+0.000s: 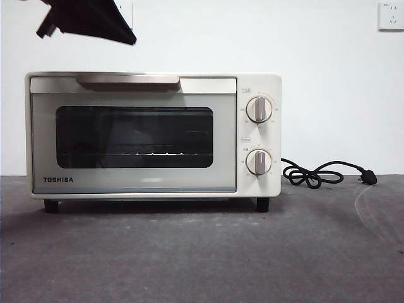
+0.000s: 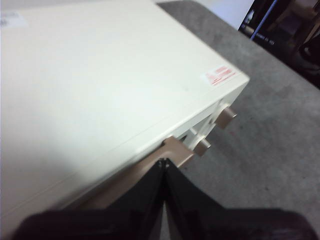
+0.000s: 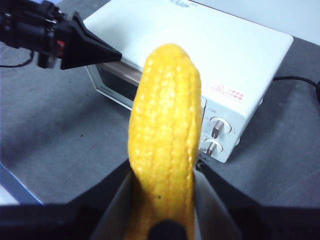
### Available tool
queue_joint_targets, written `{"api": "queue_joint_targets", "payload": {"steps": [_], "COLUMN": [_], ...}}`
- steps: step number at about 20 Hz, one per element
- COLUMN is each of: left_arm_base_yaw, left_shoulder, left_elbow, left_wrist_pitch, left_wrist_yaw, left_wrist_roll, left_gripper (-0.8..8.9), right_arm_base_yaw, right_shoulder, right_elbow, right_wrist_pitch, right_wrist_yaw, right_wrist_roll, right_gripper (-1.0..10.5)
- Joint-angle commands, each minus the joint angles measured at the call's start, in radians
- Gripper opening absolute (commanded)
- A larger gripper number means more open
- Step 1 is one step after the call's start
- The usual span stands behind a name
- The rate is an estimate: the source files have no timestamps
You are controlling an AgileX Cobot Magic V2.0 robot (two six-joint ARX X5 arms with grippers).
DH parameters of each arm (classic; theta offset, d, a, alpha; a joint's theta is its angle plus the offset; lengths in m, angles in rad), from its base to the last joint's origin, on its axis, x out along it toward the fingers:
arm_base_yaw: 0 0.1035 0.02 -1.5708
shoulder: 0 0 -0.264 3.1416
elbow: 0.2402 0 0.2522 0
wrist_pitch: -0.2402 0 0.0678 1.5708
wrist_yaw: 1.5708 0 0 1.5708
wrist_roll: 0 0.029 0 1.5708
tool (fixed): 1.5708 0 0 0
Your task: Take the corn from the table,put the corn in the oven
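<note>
The corn (image 3: 165, 125), glossy yellow and bumpy, stands upright between the jaws of my right gripper (image 3: 164, 167), which is shut on it above the table (image 3: 65, 145), out in front of the oven (image 3: 210, 50). The front view shows neither this gripper nor the corn. The cream oven (image 1: 151, 136) has its dark glass door closed. My left gripper (image 2: 162, 162) is shut and holds nothing. It hovers just above the oven's top front edge, close to the beige handle (image 2: 175, 150). In the front view it is the black tip (image 1: 123, 35) at the upper left.
Two round knobs (image 1: 259, 109) (image 1: 259, 162) sit on the oven's right panel. A black power cord (image 1: 315, 173) lies coiled on the table (image 1: 202, 252) to the oven's right. A wall socket (image 1: 391, 16) is at the top right.
</note>
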Motion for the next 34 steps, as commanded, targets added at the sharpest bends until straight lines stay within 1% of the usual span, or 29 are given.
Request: {"api": "queue_joint_targets", "payload": {"steps": [1, 6, 11, 19, 24, 30, 34], "left_arm_base_yaw": [-0.003, -0.005, -0.005, -0.005, -0.01, -0.048, -0.093], "left_shoulder": [0.036, 0.081, 0.099, 0.1, 0.1, 0.098, 0.089], "left_elbow": [0.002, 0.002, 0.002, 0.002, 0.002, 0.002, 0.002], "left_wrist_pitch": [0.009, 0.006, -0.031, -0.194, -0.309, -0.439, -0.494], "left_wrist_yaw": [-0.015, -0.044, -0.044, -0.043, -0.039, -0.039, -0.039], "left_wrist_roll": [0.014, 0.02, 0.021, 0.069, 0.073, 0.1, 0.111], "left_gripper": [-0.06, -0.06, -0.06, -0.06, -0.06, -0.06, -0.06], "right_arm_base_yaw": [0.001, 0.001, 0.001, 0.001, 0.001, 0.001, 0.001], "right_shoulder": [-0.007, -0.007, -0.007, -0.006, -0.006, -0.006, -0.006], "right_elbow": [0.003, 0.003, 0.003, 0.003, 0.003, 0.003, 0.003], "right_wrist_pitch": [-0.005, -0.027, -0.029, -0.028, -0.024, -0.014, -0.013], "right_wrist_yaw": [0.005, 0.005, 0.005, 0.005, 0.005, 0.004, 0.003], "right_wrist_roll": [0.016, 0.018, 0.018, 0.018, 0.018, 0.018, 0.018], "right_gripper": [-0.1, -0.1, -0.1, -0.1, -0.1, -0.1, -0.1]}}
